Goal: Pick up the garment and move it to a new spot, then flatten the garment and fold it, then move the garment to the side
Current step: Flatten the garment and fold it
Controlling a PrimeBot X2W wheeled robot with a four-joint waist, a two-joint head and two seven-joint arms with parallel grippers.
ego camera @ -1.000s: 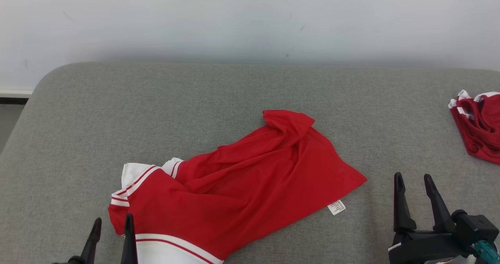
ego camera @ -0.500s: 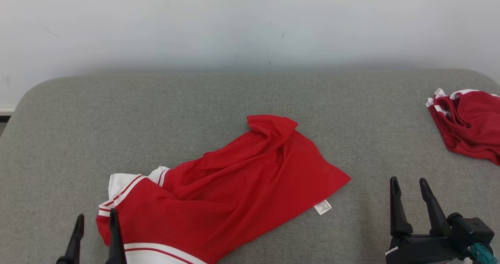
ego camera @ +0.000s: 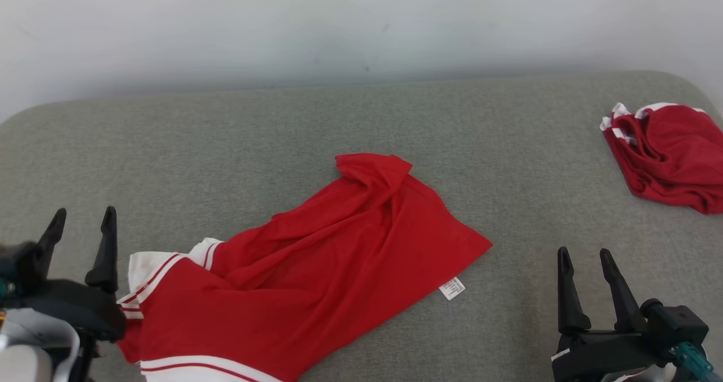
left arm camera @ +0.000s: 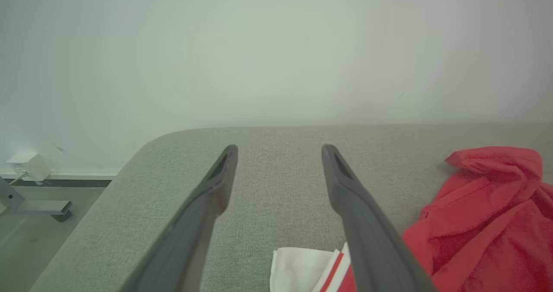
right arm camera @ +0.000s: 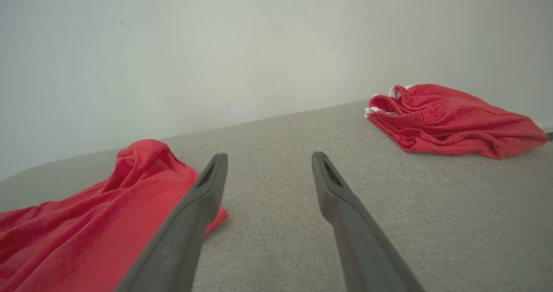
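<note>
The crumpled red garment (ego camera: pixel 316 269) lies lower centre on the grey table (ego camera: pixel 282 122), between the spread, empty left gripper (ego camera: pixel 83 212) and right gripper (ego camera: pixel 583 253). Pinching only a bunched fold risks dragging it crooked. The second red garment (ego camera: pixel 666 156) at upper right could mislead the reach.

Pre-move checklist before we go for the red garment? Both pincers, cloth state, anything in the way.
1. Left pincer open, empty: ok.
2. Right pincer open, empty: ok.
3. Red garment lies between them on the grey surface: ok.
4. Garment flat: not ok, bunched and creased.
5. Second red garment lies apart, far right: ok.
6. Garment's near hem on the surface: cannot tell, cut off by head view's bottom edge.
</note>
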